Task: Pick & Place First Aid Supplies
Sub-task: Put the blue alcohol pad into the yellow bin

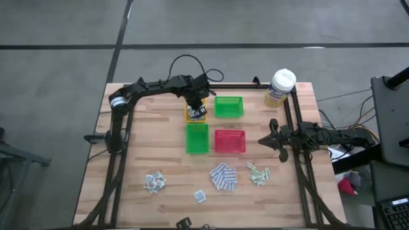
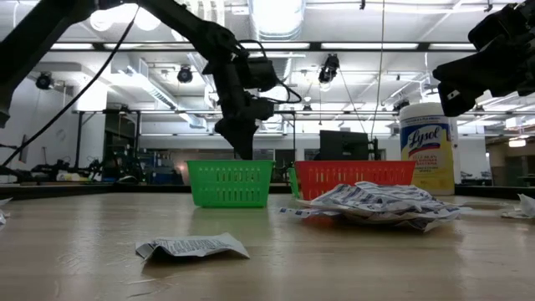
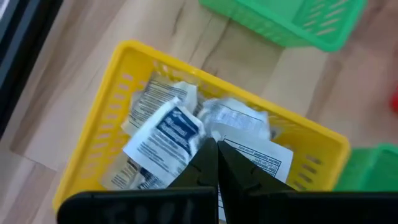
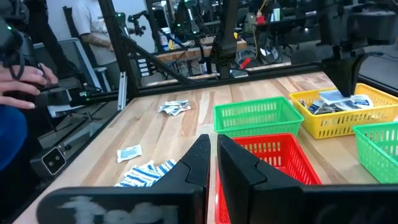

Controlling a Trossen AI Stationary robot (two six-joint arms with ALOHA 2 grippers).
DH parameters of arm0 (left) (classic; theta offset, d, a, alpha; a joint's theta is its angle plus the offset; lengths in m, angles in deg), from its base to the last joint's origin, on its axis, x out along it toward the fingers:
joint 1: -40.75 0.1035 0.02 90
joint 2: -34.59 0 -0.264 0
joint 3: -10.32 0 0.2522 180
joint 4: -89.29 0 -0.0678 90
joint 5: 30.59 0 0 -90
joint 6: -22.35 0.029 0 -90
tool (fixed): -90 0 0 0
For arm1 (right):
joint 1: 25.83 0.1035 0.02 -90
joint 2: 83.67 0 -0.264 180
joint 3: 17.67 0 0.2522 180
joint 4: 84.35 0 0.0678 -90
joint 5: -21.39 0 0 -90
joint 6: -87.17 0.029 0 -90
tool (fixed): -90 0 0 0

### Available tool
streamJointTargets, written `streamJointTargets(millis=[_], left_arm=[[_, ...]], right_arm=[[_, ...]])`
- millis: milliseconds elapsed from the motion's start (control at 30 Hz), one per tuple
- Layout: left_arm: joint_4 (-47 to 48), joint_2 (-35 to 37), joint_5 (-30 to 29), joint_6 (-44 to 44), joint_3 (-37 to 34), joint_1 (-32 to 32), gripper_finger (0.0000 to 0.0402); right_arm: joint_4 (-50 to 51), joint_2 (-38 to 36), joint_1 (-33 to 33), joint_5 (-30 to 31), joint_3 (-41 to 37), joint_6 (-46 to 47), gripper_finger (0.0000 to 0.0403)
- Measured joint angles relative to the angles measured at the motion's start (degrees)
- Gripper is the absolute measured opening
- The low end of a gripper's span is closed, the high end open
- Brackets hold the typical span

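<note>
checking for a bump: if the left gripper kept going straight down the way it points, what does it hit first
Most likely the white sachets piled in the yellow tray: the shut left gripper points down into that tray. How high it hangs above them is unclear.

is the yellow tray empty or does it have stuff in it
Not empty. The yellow tray holds several white-grey sachets, seen from the left wrist, with the shut left claw above it.

yellow tray (image 1: pixel 190 115) — mostly hidden under left gripper (image 1: pixel 197 110) | packet print unreadable
</note>
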Motion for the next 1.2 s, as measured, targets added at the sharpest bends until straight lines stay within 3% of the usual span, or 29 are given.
streamJointTargets(millis=[1200], left_arm=[[0.75,-1.50,-0.37,1.74,-0.09,0.30,0.0003]], right_arm=[[0.00,0.00,0.00,-0.02,-0.02,0.02,0.0028]])
